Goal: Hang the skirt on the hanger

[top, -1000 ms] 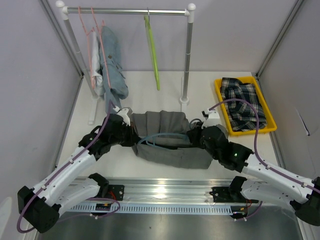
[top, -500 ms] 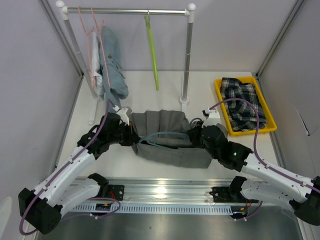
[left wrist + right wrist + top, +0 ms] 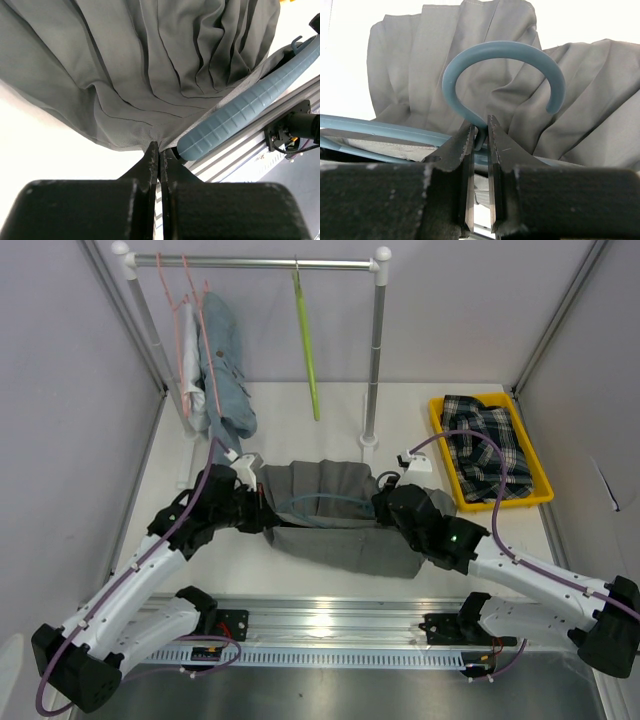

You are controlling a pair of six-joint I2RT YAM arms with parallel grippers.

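A grey pleated skirt (image 3: 330, 515) is held between my two grippers above the table's middle, with a light blue hanger (image 3: 322, 503) in its waist. My left gripper (image 3: 262, 508) is shut on the skirt's waistband edge (image 3: 150, 140), with the ribbed blue hanger arm (image 3: 240, 112) just beside its fingers. My right gripper (image 3: 385, 502) is shut on the hanger's neck (image 3: 479, 135), just below the blue hook (image 3: 502, 70), with the skirt (image 3: 470, 60) hanging behind it.
A clothes rack (image 3: 260, 260) stands at the back with a pink hanger (image 3: 185, 330), a blue denim garment (image 3: 222, 365) and a green hanger (image 3: 305, 340). A yellow tray (image 3: 540, 495) with a plaid cloth (image 3: 485, 445) is at the right. A metal rail (image 3: 330, 625) runs along the near edge.
Both grippers have barely moved with the skirt and hanger. The skirt's lower part now hangs straighter between them.
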